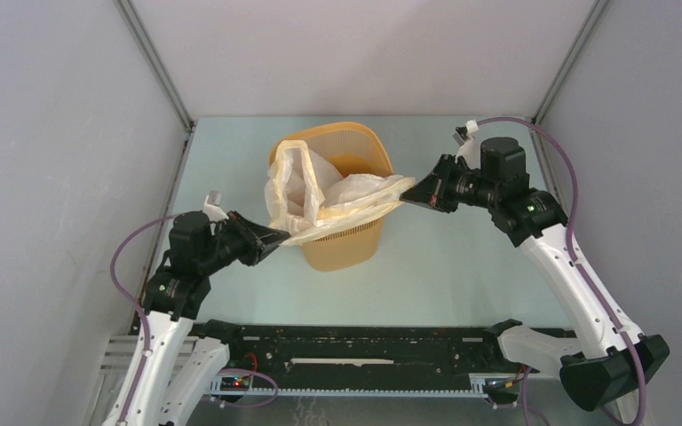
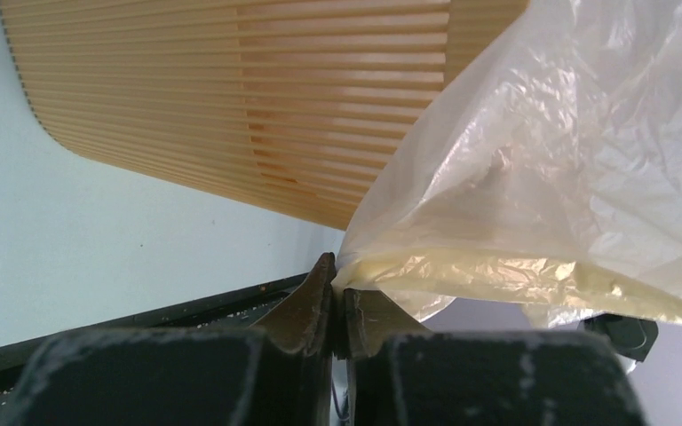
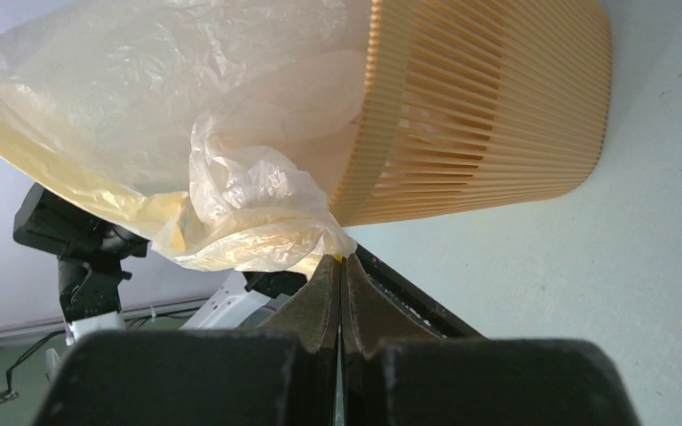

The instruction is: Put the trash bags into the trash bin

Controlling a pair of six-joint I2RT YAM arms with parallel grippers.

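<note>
The yellow-orange ribbed trash bin (image 1: 342,244) stands upright mid-table. The translucent cream trash bag (image 1: 320,191) sits in its mouth, its opening stretched across the near rim. My left gripper (image 1: 286,236) is shut on the bag's left edge, just left of the bin; the left wrist view shows the bag (image 2: 533,177) pinched at the fingertips (image 2: 336,273) beside the bin wall (image 2: 257,98). My right gripper (image 1: 406,193) is shut on the bag's right edge beside the bin's right rim; the right wrist view shows the bag (image 3: 231,213) caught at the fingertips (image 3: 339,264) by the bin (image 3: 488,115).
The pale green table (image 1: 462,266) is walled by grey panels on the left (image 1: 62,177), back and right. A black rail (image 1: 355,342) with the arm bases runs along the near edge.
</note>
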